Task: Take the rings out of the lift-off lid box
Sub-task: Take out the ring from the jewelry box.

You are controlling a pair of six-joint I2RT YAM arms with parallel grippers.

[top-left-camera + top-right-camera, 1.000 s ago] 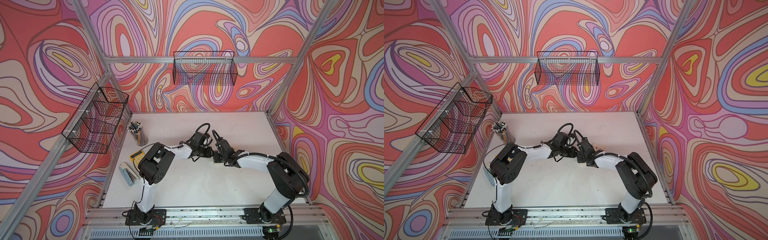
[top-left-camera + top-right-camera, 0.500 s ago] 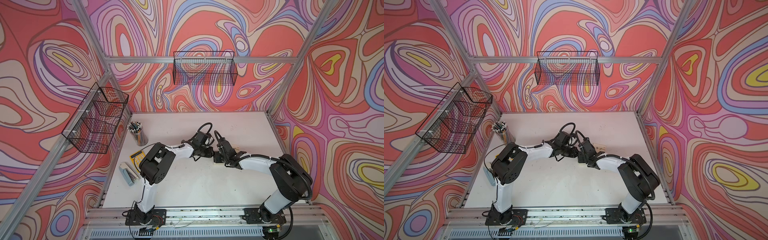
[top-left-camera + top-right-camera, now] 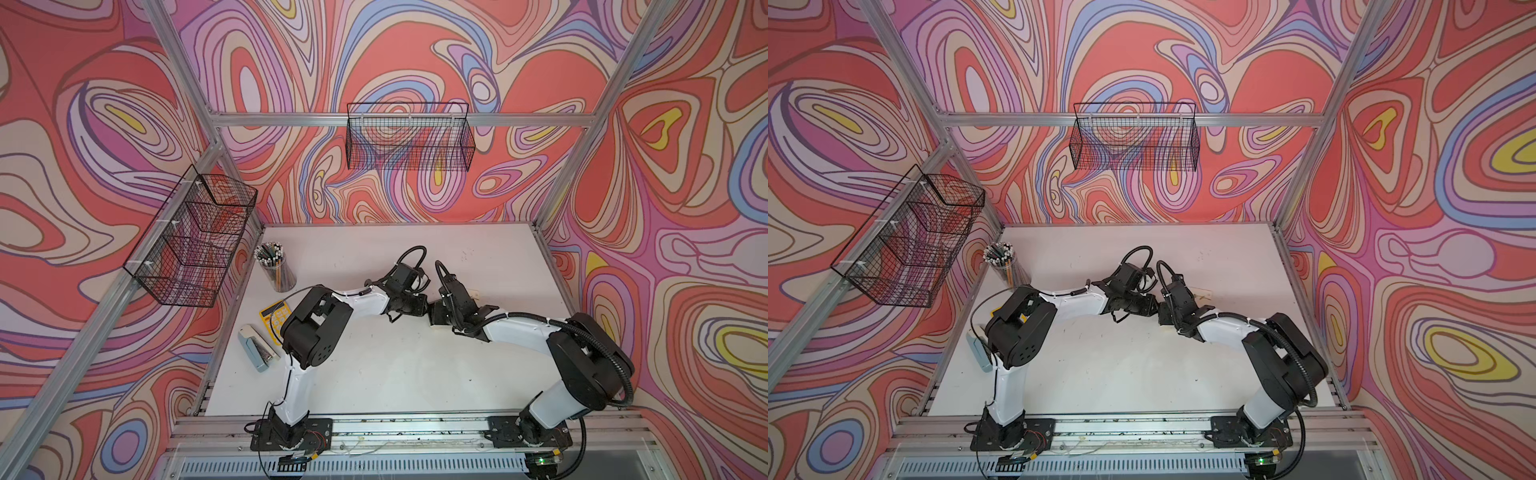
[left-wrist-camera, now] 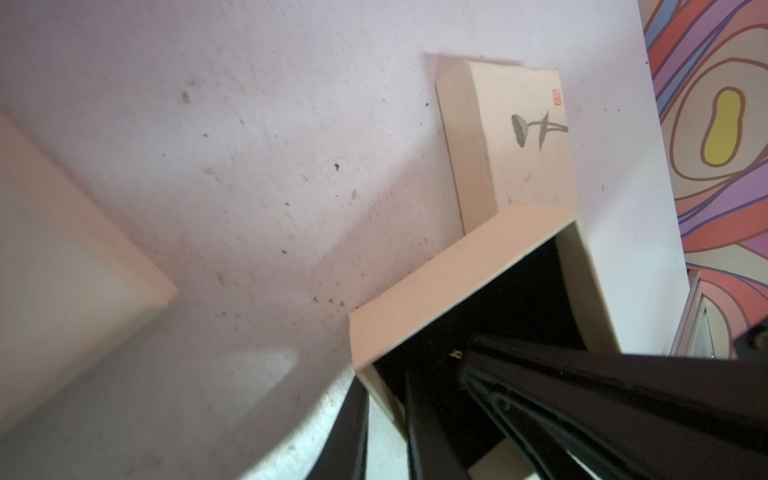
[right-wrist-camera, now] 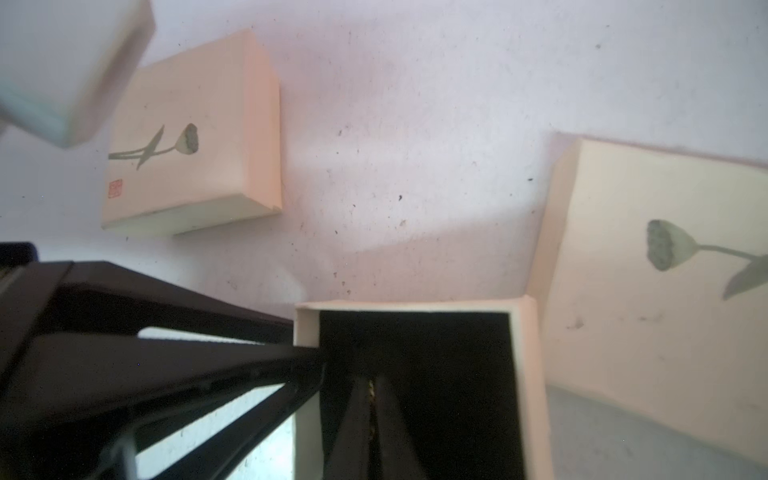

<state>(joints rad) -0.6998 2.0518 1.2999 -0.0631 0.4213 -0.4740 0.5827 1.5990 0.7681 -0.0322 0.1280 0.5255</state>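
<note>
The lift-off lid box (image 5: 415,306) is cream outside and black inside, and it stands open on the white table. My left gripper (image 4: 382,390) is shut on its side wall, one finger outside and one inside. My right gripper (image 5: 371,384) reaches down into the black interior, shut on a tiny gold-glinting ring (image 4: 456,354). No other rings show in the dark interior. A cream lid with a lotus print (image 5: 648,270) lies beside the box. In both top views the two grippers (image 3: 428,311) (image 3: 1156,311) meet at mid-table and hide the box.
A second closed lotus-print box (image 5: 191,137) lies nearby. A pencil cup (image 3: 276,266), a yellow calculator (image 3: 270,316) and a grey stapler (image 3: 255,347) sit along the table's left edge. Wire baskets (image 3: 193,237) (image 3: 409,137) hang on the walls.
The right wrist has drifted slightly to the right. The left arm has barely shifted. Both grips look the same.
</note>
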